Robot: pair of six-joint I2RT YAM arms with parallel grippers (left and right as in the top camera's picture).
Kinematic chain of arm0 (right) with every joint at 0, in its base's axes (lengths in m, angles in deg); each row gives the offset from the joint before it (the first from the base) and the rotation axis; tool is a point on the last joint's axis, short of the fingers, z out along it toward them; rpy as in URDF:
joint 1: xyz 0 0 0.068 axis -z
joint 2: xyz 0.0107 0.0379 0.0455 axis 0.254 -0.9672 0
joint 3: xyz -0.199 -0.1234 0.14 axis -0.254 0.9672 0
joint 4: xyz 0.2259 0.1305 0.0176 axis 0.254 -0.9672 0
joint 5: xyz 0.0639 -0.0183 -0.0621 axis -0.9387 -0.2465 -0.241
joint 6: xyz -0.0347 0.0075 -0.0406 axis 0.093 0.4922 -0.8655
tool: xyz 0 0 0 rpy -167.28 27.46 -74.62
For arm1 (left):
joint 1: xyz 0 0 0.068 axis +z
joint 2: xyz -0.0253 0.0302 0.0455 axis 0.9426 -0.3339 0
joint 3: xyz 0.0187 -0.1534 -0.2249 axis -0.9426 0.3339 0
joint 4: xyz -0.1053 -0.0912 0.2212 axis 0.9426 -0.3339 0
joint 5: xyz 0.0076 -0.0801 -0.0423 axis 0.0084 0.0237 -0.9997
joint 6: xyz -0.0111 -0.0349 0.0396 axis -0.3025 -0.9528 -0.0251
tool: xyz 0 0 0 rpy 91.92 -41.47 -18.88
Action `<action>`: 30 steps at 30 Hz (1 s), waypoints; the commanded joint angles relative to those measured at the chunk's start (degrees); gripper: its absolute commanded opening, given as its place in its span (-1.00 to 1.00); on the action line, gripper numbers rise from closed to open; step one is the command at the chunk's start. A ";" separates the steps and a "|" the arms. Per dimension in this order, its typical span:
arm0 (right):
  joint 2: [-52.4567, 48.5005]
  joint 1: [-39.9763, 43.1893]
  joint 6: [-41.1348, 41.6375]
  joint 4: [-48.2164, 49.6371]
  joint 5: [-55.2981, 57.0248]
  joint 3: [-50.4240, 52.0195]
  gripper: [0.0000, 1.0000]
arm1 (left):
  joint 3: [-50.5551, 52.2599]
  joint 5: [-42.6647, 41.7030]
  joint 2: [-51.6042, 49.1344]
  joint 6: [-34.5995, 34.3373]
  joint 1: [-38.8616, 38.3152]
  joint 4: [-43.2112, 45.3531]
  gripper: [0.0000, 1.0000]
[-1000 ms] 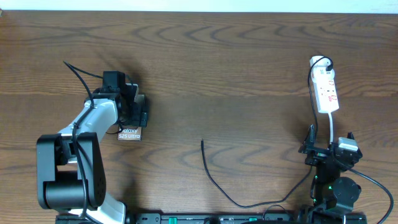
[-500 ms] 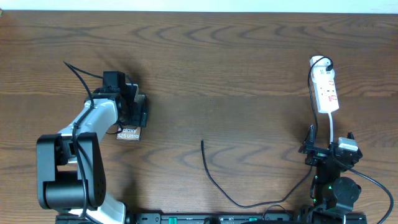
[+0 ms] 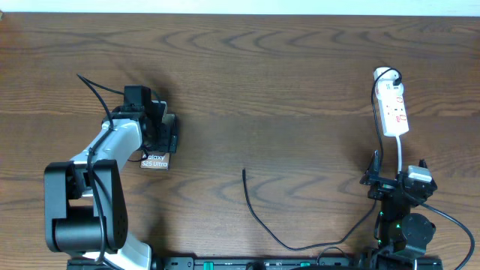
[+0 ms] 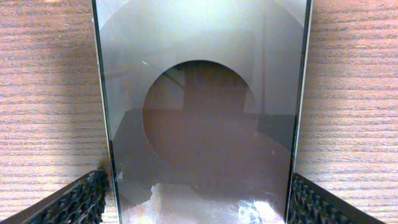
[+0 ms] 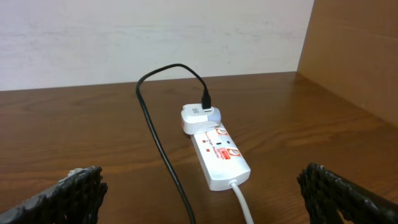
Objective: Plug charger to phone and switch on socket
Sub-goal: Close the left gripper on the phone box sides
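Note:
The phone (image 3: 155, 160) lies flat on the table at the left, its white "Galaxy" lettering showing. In the left wrist view the phone (image 4: 199, 93) fills the frame, circle mark in the middle. My left gripper (image 3: 161, 133) is closing on the phone, one finger on each long edge (image 4: 199, 202). The charger cable's free tip (image 3: 244, 172) lies on the table in the middle, apart from the phone. The cable (image 5: 155, 130) runs to a white adapter in the socket (image 3: 393, 111), also in the right wrist view (image 5: 221, 155). My right gripper (image 3: 397, 182) is open and empty (image 5: 202, 193), short of the socket.
The socket's white cord (image 3: 403, 154) runs towards my right arm. The charger cable loops along the front edge (image 3: 300, 247). A black robot cable (image 3: 94, 94) trails behind my left arm. A wooden wall (image 5: 354, 50) stands to the right of the socket.
The phone's lettered end has shifted very slightly to the left within the left gripper. The right arm, the cable and the socket have not moved.

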 commanded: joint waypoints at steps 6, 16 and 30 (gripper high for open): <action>0.33 0.15 0.59 -0.26 0.46 0.07 0.98 | 1.73 0.59 -2.14 0.13 -0.13 -1.33 0.70; 0.33 0.15 0.59 -0.26 0.46 0.07 0.98 | 1.73 0.59 -2.14 0.13 -0.13 -1.36 0.64; 0.33 0.15 0.59 -0.26 0.46 0.07 0.98 | 1.73 0.59 -2.14 0.13 -0.13 -1.36 0.54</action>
